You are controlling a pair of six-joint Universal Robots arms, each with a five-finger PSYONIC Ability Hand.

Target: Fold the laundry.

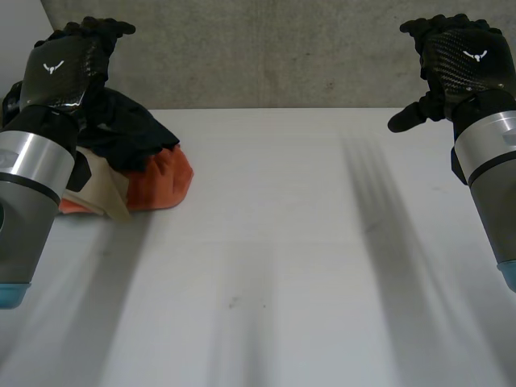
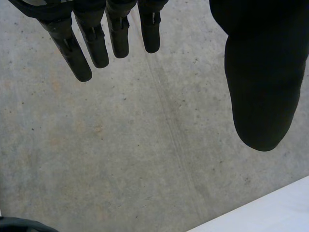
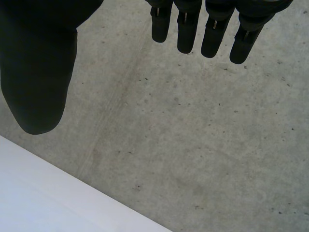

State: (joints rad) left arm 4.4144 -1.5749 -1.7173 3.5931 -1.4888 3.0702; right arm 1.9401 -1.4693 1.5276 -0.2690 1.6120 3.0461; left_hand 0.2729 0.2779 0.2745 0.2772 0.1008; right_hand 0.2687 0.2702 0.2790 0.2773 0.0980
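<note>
Looking down from the head view, I see my left hand and right hand held above the white table, touching nothing. The laundry pile, black over orange and cream, sits at the table's far left beside the left arm. In the left wrist view the fingers are straight, thumb spread wide above a concrete floor. In the right wrist view the fingers are straight too, holding nothing.

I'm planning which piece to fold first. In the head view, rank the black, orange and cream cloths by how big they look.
1. black cloth, though the left arm covers part of it.
2. orange cloth, close behind; the order of these two is unsure.
3. cream cloth, clearly smallest.
</note>
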